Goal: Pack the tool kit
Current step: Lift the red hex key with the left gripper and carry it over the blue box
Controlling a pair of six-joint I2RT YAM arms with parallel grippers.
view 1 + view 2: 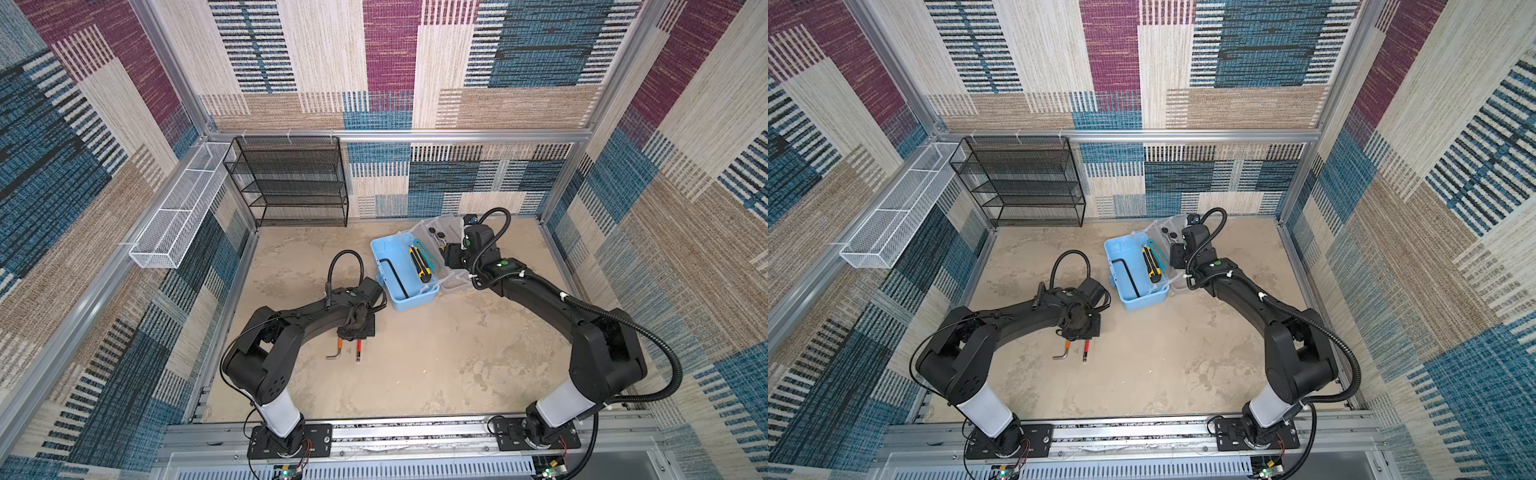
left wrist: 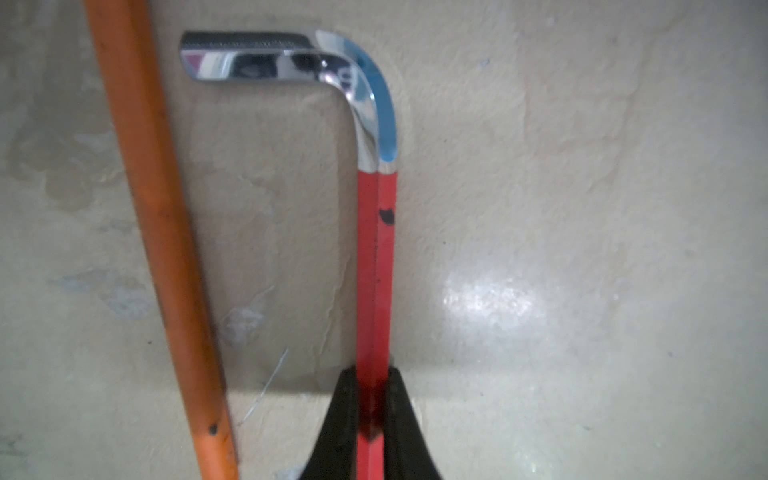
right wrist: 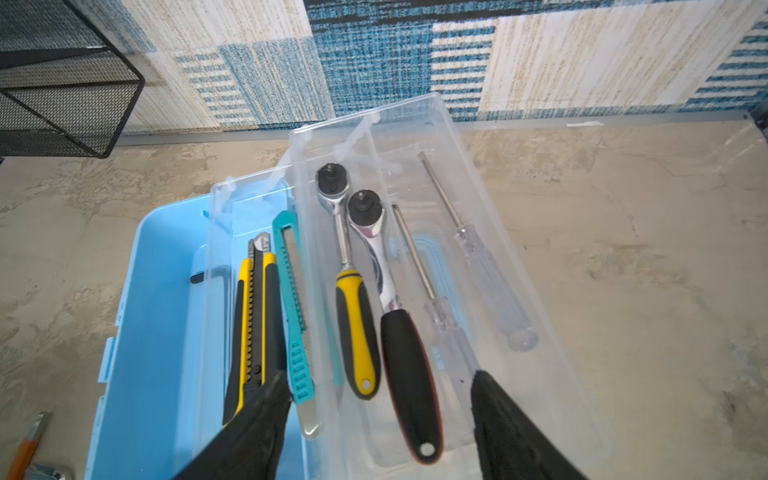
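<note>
Left gripper [image 2: 374, 399]: was clenched on the red hex key [image 2: 376, 249].
Beside those jaws: orange hex key [image 2: 158, 232] lay apart.
Right gripper [image 3: 378, 382]: stood released over the black-handled ratchet [image 3: 409, 374].
Beneath: transparent lid [image 3: 540, 332].
Just beyond: light-blue case [image 3: 166, 311] stood open, held utility knives [image 3: 253, 316].

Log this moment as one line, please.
left fingers shut on red hex key | right fingers open over black-handled ratchet | blue case open

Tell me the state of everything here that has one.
Light-blue plastic case, open.
Transparent lid, folded back beside the case, tools lying in it.
Left gripper, shut on red-sleeved hex key.
Orange-sleeved hex key, loose on table.
Right gripper, open, holding nothing.
</note>
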